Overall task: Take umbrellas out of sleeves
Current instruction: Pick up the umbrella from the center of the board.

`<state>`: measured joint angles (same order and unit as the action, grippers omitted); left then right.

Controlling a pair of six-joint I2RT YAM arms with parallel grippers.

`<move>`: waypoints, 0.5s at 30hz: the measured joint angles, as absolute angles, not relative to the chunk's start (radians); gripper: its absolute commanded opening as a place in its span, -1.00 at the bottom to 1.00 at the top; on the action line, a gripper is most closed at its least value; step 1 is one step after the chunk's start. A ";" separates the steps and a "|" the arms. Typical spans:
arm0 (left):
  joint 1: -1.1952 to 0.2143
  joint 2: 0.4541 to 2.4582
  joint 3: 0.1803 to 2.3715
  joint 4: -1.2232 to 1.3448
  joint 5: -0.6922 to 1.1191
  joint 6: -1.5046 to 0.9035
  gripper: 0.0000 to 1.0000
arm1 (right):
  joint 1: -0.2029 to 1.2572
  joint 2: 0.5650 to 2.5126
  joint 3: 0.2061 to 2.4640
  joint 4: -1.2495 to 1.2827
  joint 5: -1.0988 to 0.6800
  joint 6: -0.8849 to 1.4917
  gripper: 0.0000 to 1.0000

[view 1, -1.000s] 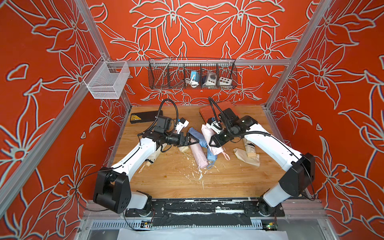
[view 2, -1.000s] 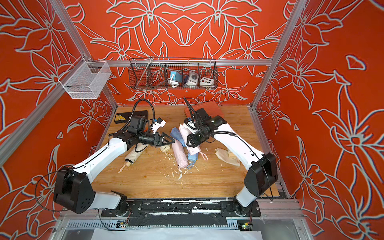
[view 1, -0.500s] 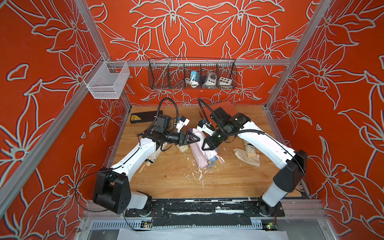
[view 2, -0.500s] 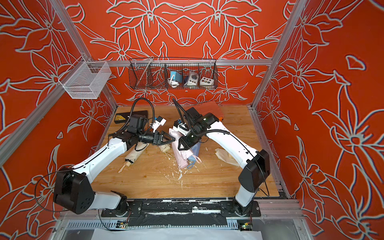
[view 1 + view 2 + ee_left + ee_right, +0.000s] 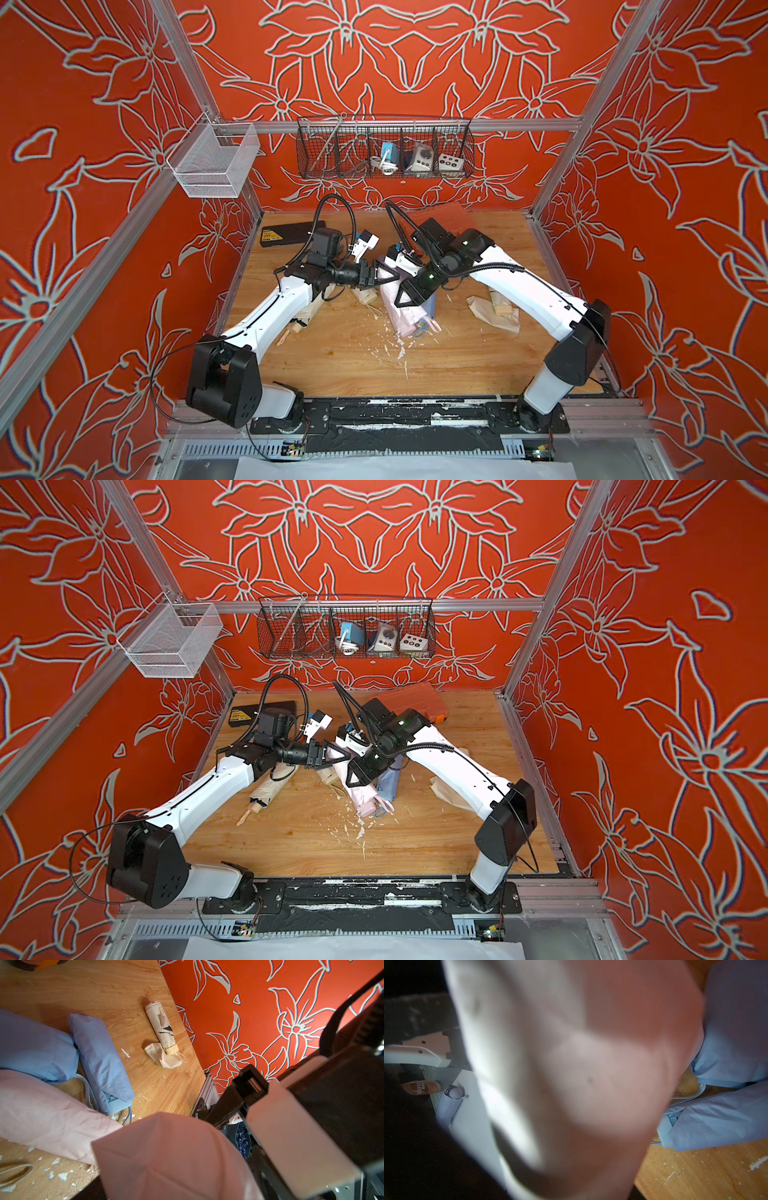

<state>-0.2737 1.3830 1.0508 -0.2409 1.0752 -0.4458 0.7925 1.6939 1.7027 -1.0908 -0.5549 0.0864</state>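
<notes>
Because the right hand [image 5: 404, 300] is clamped on a pink sleeve [image 5: 166, 1157] and holds it clear of the bench [image 5: 457, 361], the coming pull depends on the line between the two hands. Directions below are read in both top views, with 12 o'clock at the back wall. The sleeve's free end lies at 3 o'clock from the left hand [image 5: 384, 277], right at its fingertips. The right hand sits at about 5 o'clock from there, so the long axis runs roughly 11 to 5 o'clock. The left hand is the nearer one to the free end. Its jaws stand apart on either side of that end; contact with the fabric cannot be confirmed. The sleeve looks full, so the umbrella is judged to be inside it.

Below the held sleeve, a second pink sleeve [image 5: 401, 320] and blue sleeves [image 5: 101, 1059] lie on the bench, at about 5 o'clock from the right hand. A bare cream umbrella [image 5: 161, 1028] touches its cream sleeve [image 5: 164, 1057] at 3 o'clock, well apart. Another cream umbrella [image 5: 266, 789] lies under the left forearm. A pull toward 9 o'clock looks unobstructed.
</notes>
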 measured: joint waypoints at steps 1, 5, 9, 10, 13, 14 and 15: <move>-0.274 1.383 1.050 -0.238 1.075 -0.450 0.54 | 0.794 1.695 1.703 -1.091 -0.555 0.090 -0.39; -0.274 1.383 1.039 -0.225 1.077 -0.460 0.20 | 0.804 1.705 1.709 -1.079 -0.554 0.101 -0.39; -0.267 1.382 1.024 -0.214 1.076 -0.471 0.00 | 0.808 1.728 1.722 -1.079 -0.546 0.107 -0.36; -0.264 1.381 1.019 -0.211 1.076 -0.474 -0.04 | 0.810 1.732 1.725 -1.078 -0.542 0.107 -0.33; -0.259 1.381 1.011 -0.204 1.076 -0.489 -0.11 | 0.811 1.741 1.730 -1.080 -0.527 0.108 -0.08; -0.256 1.381 1.009 -0.198 1.077 -0.495 -0.12 | 0.813 1.744 1.735 -1.083 -0.521 0.108 0.04; -0.254 1.381 1.007 -0.192 1.080 -0.499 -0.13 | 0.813 1.744 1.737 -1.084 -0.516 0.110 0.12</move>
